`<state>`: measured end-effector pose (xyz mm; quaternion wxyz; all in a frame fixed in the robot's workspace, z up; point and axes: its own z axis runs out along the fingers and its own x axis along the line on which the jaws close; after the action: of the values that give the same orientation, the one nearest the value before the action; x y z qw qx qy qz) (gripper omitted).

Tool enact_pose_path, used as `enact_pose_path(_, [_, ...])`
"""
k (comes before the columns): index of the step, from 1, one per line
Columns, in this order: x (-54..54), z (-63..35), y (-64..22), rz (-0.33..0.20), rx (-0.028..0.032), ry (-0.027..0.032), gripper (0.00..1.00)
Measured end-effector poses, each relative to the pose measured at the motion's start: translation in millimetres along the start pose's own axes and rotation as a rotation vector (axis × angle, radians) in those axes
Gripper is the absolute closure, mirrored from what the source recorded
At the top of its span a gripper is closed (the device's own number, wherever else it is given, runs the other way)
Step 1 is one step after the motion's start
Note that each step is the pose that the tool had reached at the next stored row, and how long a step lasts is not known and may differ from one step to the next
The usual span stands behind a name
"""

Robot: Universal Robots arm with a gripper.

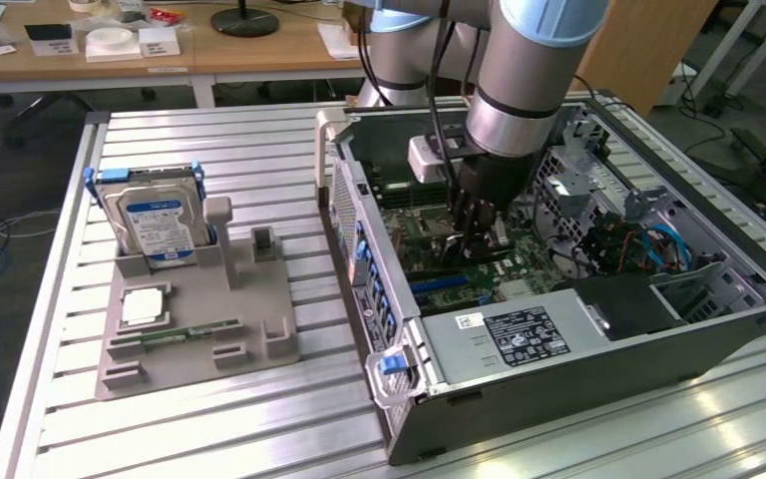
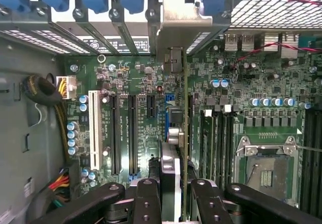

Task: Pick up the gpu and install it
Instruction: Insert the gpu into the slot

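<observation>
My gripper (image 1: 479, 238) reaches down into the open computer case (image 1: 557, 399), over the motherboard (image 2: 136, 118). In the wrist view the gripper (image 2: 173, 201) is shut on the gpu (image 2: 185, 108), which I see edge-on as a thin green board. Its silver bracket (image 2: 178, 22) stands against the case's rear slot openings. The card hangs upright just to the right of the blue slot (image 2: 169, 114), beside two long black slots (image 2: 132, 133). Whether its lower edge touches a slot I cannot tell; the black fingers (image 2: 146, 204) hide it.
On the slatted table at the exterior view's left, a grey fixture (image 1: 263, 344) holds a silver hard drive (image 1: 157, 225) and a slim green memory stick (image 1: 191, 334). Inside the case are the power supply (image 1: 517, 334), blue cables (image 1: 660, 244) and the CPU socket (image 2: 264, 171).
</observation>
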<state>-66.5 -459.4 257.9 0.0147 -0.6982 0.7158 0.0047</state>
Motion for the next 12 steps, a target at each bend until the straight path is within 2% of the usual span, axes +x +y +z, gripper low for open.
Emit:
enact_pose_path(4, [0.3,3.2,4.4,0.000,-0.0002,0.0001,0.72])
enact_pose_path(12, [2.1,11.0,6.5,0.000,0.0000,0.0001,0.72])
